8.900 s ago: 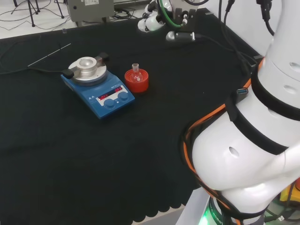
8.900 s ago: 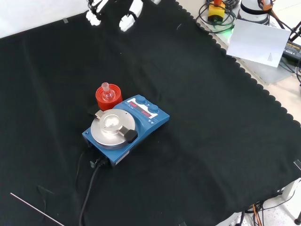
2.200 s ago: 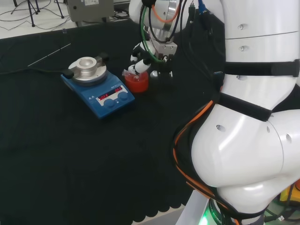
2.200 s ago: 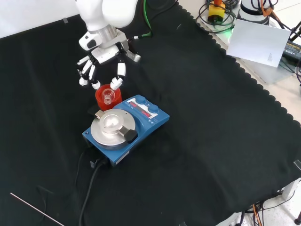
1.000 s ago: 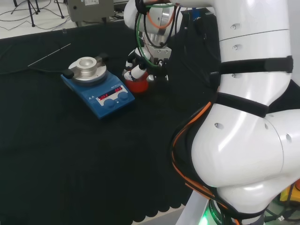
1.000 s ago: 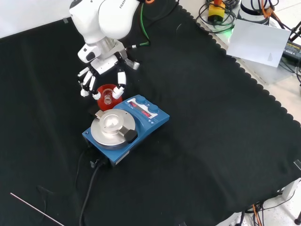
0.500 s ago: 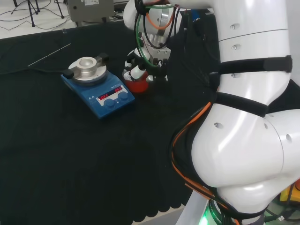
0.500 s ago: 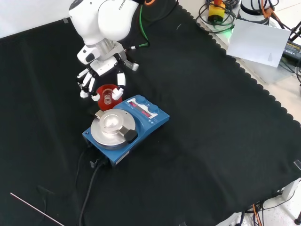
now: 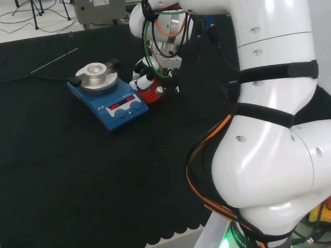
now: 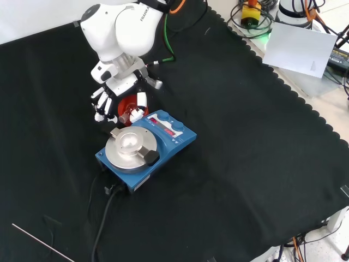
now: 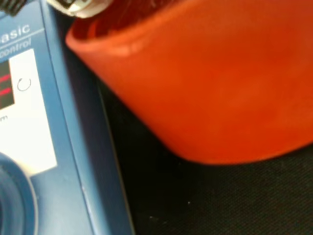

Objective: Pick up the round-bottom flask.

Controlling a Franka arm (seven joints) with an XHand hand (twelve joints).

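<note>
The round-bottom flask (image 10: 126,115) is small clear glass and sits in a red smooth-sided stand (image 10: 126,103) (image 9: 153,96) just beside the blue hotplate stirrer (image 10: 163,136). My hand (image 10: 117,90) has come down over the stand, its fingers (image 10: 101,107) spread on the stand's left in the front view and the thumb close to the flask's neck on the right. No finger is seen curled round the glass. In the head view my hand (image 9: 150,77) hides the flask. The wrist view is close on the red stand (image 11: 220,88) and the stirrer's panel (image 11: 29,127).
The stirrer's metal top plate (image 9: 96,74) stands left of the stand in the head view. Its cable (image 10: 103,218) trails toward the front edge. A thin rod (image 9: 54,60) lies on the cloth far left. The arm's white links (image 9: 274,155) rise at right.
My hand has sunk lower over the red stand and shifted slightly toward the stirrer, so its fingers now flank the flask more closely. The flask and stand have shifted slightly.
</note>
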